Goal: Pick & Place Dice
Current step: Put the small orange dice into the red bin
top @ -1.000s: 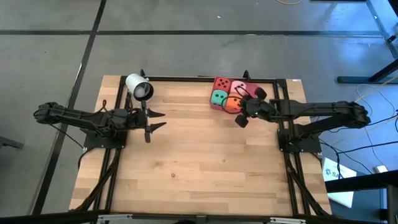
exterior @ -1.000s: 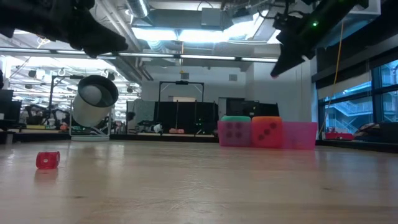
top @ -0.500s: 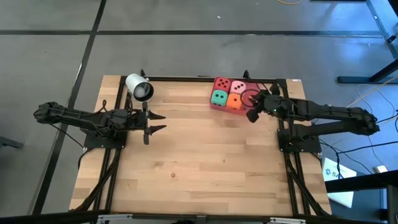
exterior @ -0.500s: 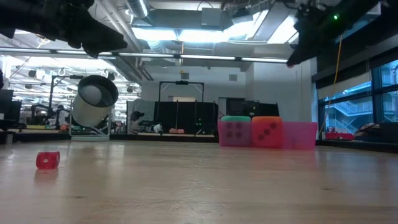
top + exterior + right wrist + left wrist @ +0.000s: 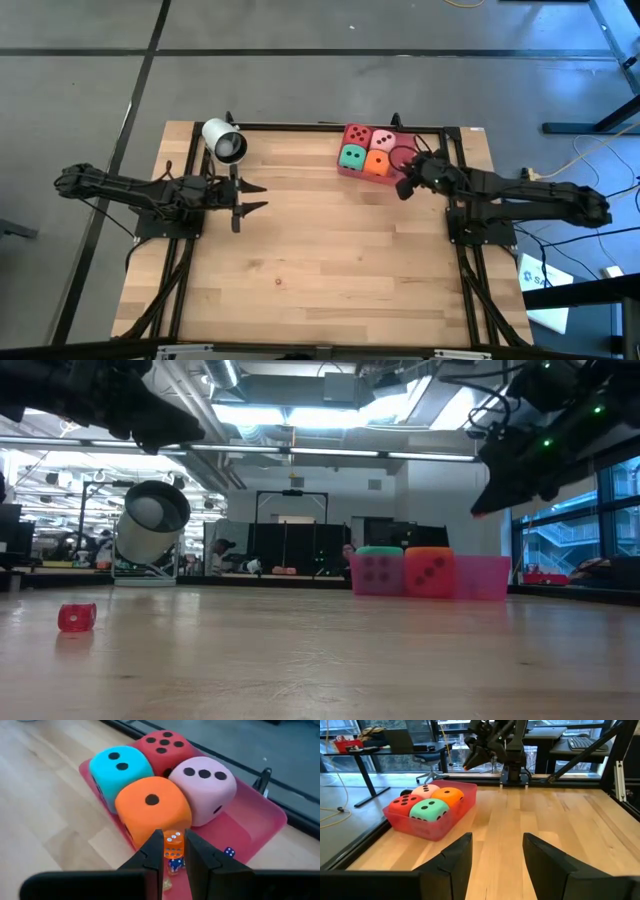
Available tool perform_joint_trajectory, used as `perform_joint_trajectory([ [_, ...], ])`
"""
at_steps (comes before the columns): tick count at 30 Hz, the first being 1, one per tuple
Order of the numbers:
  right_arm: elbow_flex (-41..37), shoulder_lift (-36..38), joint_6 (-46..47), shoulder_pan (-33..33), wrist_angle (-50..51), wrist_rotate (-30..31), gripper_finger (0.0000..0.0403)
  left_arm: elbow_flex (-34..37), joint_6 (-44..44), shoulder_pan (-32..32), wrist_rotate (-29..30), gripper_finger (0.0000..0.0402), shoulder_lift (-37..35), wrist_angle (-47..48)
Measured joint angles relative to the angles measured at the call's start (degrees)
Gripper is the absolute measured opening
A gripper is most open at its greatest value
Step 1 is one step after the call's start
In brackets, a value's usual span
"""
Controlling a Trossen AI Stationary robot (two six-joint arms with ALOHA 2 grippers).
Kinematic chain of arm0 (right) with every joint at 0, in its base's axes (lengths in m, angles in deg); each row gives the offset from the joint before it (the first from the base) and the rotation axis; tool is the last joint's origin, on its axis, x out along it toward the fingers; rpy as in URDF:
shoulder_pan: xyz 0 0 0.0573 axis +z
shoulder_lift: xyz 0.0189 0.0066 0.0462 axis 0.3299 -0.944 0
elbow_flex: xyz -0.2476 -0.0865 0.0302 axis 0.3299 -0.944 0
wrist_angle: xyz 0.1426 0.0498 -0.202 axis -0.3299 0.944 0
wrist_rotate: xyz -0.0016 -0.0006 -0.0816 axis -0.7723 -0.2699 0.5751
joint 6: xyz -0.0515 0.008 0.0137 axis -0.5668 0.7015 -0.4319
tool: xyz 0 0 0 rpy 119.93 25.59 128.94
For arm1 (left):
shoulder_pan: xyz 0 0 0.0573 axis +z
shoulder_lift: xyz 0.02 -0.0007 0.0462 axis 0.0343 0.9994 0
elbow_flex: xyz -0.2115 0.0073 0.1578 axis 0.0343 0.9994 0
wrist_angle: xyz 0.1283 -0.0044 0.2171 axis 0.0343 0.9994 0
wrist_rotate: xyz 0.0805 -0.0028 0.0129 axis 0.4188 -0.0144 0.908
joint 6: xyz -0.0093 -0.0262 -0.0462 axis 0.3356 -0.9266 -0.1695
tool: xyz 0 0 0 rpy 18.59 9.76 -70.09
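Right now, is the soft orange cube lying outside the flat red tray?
No, the soft orange cube sits inside the flat red tray with the other three.

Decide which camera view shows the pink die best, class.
The right wrist view: the pink die is clear in it, three pips on top. The high view shows it tiny, the left wrist view shows only its top, and the low view hides it.

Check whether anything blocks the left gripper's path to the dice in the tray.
Nothing visible does. Only bare table lies between the open left gripper and the tray of dice. The right gripper, pinching a small orange die, hangs beyond the tray.
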Motion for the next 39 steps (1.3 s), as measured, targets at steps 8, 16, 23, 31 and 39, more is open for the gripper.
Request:
perform_joint_trajectory([
  [8,-0.03,-6.0,-0.07,-6.13,-3.69,-3.79,0.005,0.0,-0.42,0.0,0.02,0.0166,1.9,-0.53],
  [16,4.48,-13.77,-6.87,-12.14,-3.39,-8.48,0.0049,-0.02,-0.46,0.0,0.04,0.0164,4.03,-1.7],
  [23,12.64,-21.16,-12.48,-17.17,7.88,-10.31,0.0049,-0.02,-1.06,0.0,0.04,0.0166,4.29,-1.7],
  [31,18.24,-29.69,-18.52,-20.35,14.61,-18.16,0.0049,-0.02,-1.04,0.0,0.04,0.0162,4.27,-1.7],
  [39,20.95,-38.34,-22.57,-20.72,19.52,-20.16,0.0049,-0.02,-1.01,0.0,0.04,0.0162,4.27,-1.62],
])
